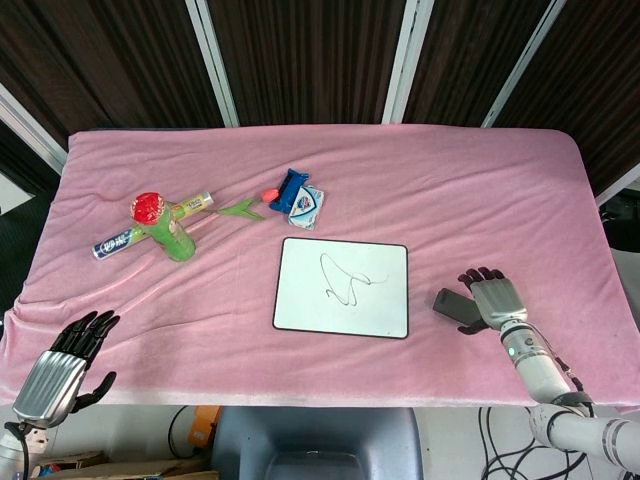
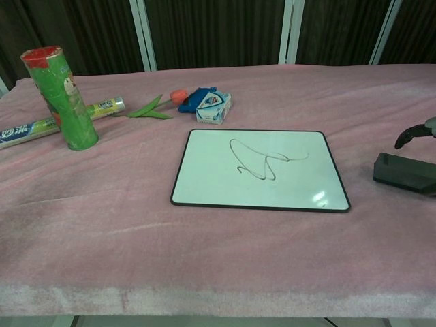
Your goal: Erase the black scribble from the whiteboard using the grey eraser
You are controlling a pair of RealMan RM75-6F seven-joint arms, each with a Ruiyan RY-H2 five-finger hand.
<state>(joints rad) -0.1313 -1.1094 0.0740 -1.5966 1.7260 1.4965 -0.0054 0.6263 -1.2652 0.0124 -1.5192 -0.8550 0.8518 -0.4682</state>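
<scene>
Head view shows right hand (image 1: 495,298) spread, empty, over grey eraser (image 1: 452,304) beside whiteboard (image 1: 343,287)

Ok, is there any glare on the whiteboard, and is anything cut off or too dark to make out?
Chest view: a small bright glare spot sits near the whiteboard's lower right corner, clear of the black scribble; the grey eraser and right hand are cropped by the right edge. Head view: lighting on the board is even, with only a faint speck; the left hand sits low in the corner; the backdrop is dark.
</scene>
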